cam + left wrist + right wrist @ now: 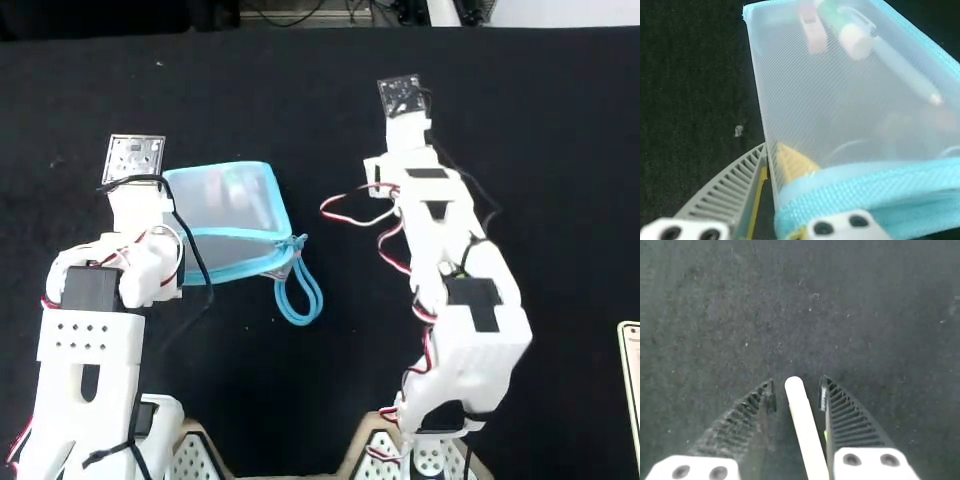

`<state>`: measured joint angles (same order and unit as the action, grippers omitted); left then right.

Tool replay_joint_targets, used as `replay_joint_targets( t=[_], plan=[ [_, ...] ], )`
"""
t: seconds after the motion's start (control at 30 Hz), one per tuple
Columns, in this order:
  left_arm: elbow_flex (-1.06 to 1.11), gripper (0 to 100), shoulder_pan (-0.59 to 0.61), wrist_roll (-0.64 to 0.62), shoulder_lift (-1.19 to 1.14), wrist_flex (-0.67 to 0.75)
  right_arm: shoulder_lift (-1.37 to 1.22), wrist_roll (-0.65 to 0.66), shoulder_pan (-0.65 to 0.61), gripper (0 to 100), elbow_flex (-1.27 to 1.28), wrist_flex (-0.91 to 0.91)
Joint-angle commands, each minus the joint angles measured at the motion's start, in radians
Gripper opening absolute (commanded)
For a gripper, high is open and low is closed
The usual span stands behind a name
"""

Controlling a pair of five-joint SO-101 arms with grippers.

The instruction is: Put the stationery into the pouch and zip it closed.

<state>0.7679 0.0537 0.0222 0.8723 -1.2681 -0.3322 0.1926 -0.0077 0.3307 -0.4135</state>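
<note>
A translucent pouch (225, 210) with light-blue zipper trim lies left of centre, its blue wrist loop (300, 290) trailing toward the front. My left gripper (150, 200) sits at the pouch's left end. In the left wrist view this left gripper (775, 160) is shut on the edge of the pouch (840, 100). A pink item (810, 30), a white cylinder (855, 40) and a pen show through the mesh. My right gripper (402, 100) is at the back centre, pointing down. Seen from its own wrist, the right gripper (796, 382) is open around a white stick (802, 430), with gaps on both sides.
Black cloth (540, 150) covers the whole table. A white card (630, 370) pokes in at the right edge. Open cloth lies between the pouch and the right arm.
</note>
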Motion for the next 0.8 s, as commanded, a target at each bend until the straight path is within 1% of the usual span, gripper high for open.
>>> replay_joint_targets(
  t=[0.0, 0.33, 0.5, 0.77],
  plan=[
    [-0.013, 3, -0.005, -0.014, -0.005, -0.020, -0.022, 0.008, 0.023, 13.5, -0.124, -0.063],
    [-0.013, 3, -0.005, -0.014, -0.005, -0.020, -0.079, 0.011, 0.043, 13.5, -0.170, -0.064],
    [-0.013, 3, -0.005, -0.014, -0.005, -0.020, -0.094, 0.081, 0.054, 13.5, -0.179, -0.074],
    [-0.013, 3, -0.005, -0.014, -0.005, -0.020, -0.097, 0.080, 0.032, 13.5, -0.179, -0.098]
  ],
)
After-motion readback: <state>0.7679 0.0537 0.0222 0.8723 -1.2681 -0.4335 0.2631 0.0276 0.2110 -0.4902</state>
